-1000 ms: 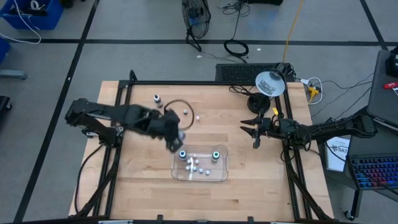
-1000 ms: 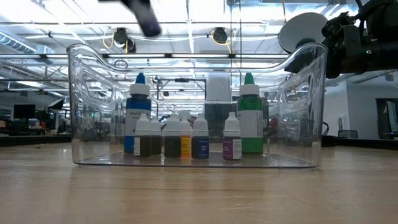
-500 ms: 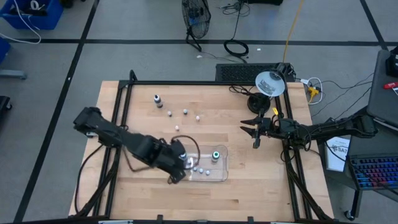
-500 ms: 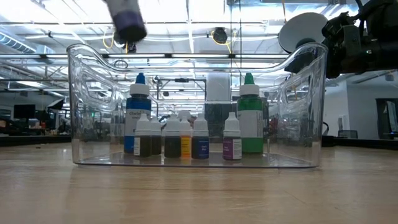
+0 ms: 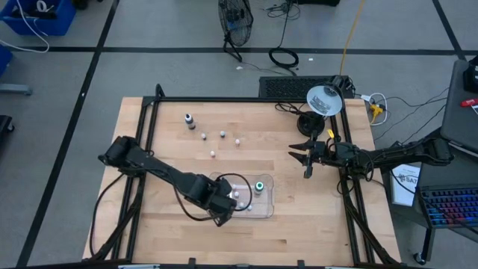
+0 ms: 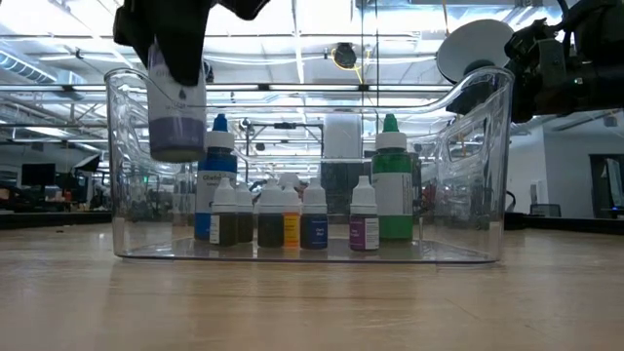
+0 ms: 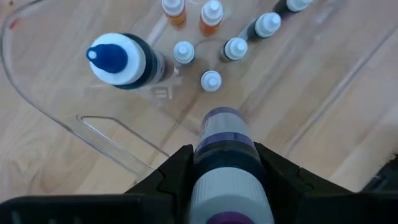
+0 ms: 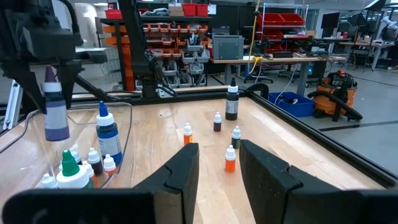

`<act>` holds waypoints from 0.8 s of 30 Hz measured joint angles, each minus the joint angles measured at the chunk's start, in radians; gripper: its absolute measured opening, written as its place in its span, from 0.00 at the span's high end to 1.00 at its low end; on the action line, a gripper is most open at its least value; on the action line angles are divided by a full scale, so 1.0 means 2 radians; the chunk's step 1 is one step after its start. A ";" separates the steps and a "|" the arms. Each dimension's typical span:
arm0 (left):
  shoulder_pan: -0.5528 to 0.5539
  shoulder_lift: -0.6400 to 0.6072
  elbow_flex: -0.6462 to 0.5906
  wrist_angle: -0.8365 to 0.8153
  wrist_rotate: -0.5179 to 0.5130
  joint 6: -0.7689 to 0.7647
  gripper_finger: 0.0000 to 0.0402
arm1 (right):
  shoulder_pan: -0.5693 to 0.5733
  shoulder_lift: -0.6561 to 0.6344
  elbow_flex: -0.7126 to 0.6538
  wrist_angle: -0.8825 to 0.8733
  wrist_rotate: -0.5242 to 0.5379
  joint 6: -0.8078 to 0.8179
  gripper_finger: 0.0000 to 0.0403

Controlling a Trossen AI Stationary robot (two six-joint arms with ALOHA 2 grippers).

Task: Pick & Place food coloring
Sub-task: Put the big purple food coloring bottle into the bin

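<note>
My left gripper (image 5: 224,205) is shut on a purple food coloring bottle (image 6: 177,112), which hangs at the left end of the clear tray (image 5: 263,211). Inside the tray stand a blue-topped bottle (image 6: 216,175), a green one (image 6: 392,180) and several small bottles (image 6: 291,216). A dark bottle (image 5: 189,119) and several tiny ones (image 5: 222,135) stand on the wood farther back. My right gripper (image 5: 305,157) waits open near the table's right edge, off to the tray's right. My left gripper pinches the purple bottle by its upper part (image 7: 227,163), just below the cap, between the two fingers (image 7: 177,171). The fingers come from above, pointing down. The bottle hangs upright below them, its base (image 6: 177,154) lifted clear of the tray floor.
A round lamp on a black stand (image 5: 324,99) sits at the table's far right corner. A black frame (image 5: 142,127) runs along the table's edges. Bare wood (image 5: 164,224) lies left of and in front of the tray.
My left gripper has carried the purple bottle from the middle of the table toward the near edge and slightly right, up to the tray's left end, and has come down until the bottle hangs beside the blue-topped one. It has stayed shut on the bottle.
</note>
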 joint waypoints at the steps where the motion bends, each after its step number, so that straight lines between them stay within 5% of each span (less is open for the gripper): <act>1: 0.000 0.003 0.000 0.000 0.000 0.000 0.65 | 0.000 0.000 0.000 0.000 0.000 0.000 0.74; 24: 0.011 0.061 0.000 0.008 0.024 0.004 0.65 | 0.000 0.000 0.000 -0.001 0.000 0.000 0.74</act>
